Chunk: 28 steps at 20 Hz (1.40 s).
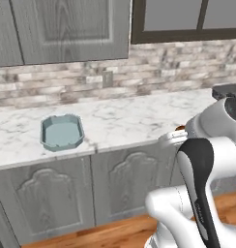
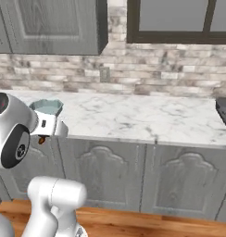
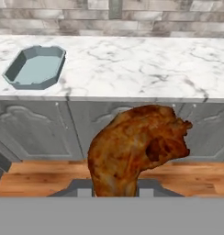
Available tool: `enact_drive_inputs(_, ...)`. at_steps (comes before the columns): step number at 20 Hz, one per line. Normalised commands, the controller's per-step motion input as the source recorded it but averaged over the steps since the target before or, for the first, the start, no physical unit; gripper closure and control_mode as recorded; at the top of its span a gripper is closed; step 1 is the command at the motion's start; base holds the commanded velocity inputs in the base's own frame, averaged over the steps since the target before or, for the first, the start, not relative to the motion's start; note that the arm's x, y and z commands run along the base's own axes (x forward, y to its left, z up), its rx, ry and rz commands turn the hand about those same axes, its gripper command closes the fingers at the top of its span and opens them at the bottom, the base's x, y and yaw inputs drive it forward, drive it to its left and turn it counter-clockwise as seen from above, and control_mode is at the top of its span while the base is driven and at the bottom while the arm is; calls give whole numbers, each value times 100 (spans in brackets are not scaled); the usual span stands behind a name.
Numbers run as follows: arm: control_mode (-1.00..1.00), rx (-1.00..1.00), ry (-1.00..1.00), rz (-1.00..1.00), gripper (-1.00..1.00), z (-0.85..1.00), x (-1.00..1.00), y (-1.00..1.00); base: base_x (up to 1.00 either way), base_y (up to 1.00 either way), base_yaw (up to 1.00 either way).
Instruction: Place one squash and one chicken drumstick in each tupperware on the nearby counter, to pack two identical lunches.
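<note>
We see the reddish-brown chicken drumstick (image 3: 134, 151) filling the lower centre of the hand view, rising from between the end effector (image 3: 114, 189) at the bottom edge; the end effector is pinching the drumstick at its narrow lower part, with the plump end up and to the right. In that view the drumstick hangs in front of the grey cabinet doors (image 3: 40, 128), above the wooden floor (image 3: 40, 176), not over the surface.

The surface (image 3: 132, 64), white marble with grey veins, runs across the upper part of the hand view. On it, at the upper left, sits the pale blue-teal octagonal tupperware (image 3: 15, 71), with nothing that we can make out inside it. It lies well apart from the drumstick, up and to the left of it.

In the left base view the same tupperware (image 1: 46, 140) sits at the left of the surface (image 1: 134, 121), near its front edge, while the white arm (image 1: 202, 164) fills the lower right; a small orange-brown speck of the drumstick (image 1: 180, 128) shows just beside the arm's upper part. In the right base view the tupperware (image 2: 53, 109) peeks out at the left behind the arm (image 2: 13, 134), and a bit of the drumstick (image 2: 41, 139) shows below the hand.
</note>
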Motion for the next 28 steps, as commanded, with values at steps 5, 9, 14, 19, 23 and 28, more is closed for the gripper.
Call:
enact_drive_inputs(5, 100, 0, 0, 0, 100, 0, 0, 0, 44, 100, 0)
enact_drive_inputs(9, 100, 0, 0, 0, 100, 0, 0, 0, 53, 100, -1)
enact_drive_inputs(14, 100, 0, 0, 0, 100, 0, 0, 0, 65, 95, -2)
enact_drive_inputs(19, 100, 0, 0, 0, 100, 0, 0, 0, 79, 40, -1)
enact_drive_inputs(23, 100, 0, 0, 0, 100, 0, 0, 0, 46, -4, 0)
enact_drive_inputs(28, -100, 0, 13, 0, 100, -65, 0, -40, 0, 0, 0)
